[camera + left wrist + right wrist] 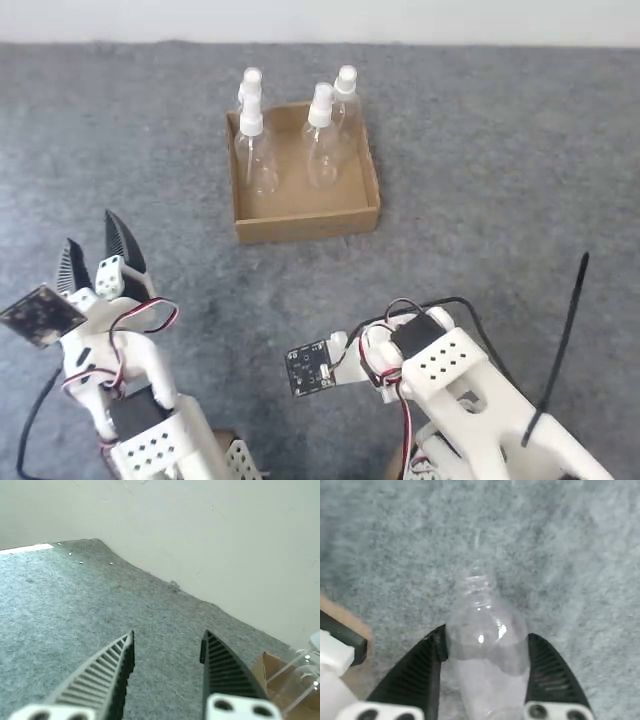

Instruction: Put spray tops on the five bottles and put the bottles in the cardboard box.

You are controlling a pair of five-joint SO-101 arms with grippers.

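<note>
The cardboard box [305, 225] sits at the far middle of the grey carpet. Inside it stand several clear bottles [255, 150] with white spray tops [321, 104]. My left gripper [90, 230] hovers at the near left, well short of the box, open and empty. In the left wrist view, that gripper [168, 634] has bare carpet between its fingers, with a box corner [265, 667] and bottles [300, 675] off to one side. My right gripper [486, 634] is shut on a clear bottle [487, 645] whose bare threaded neck [479, 580] points away from the wrist over the carpet.
The right arm's body [450, 370] covers its own gripper at the near right in the high view. A thin black rod [565, 340] rises beside that arm. A pale wall [225, 540] borders the carpet's far side. Open carpet [300, 290] lies between both arms and the box.
</note>
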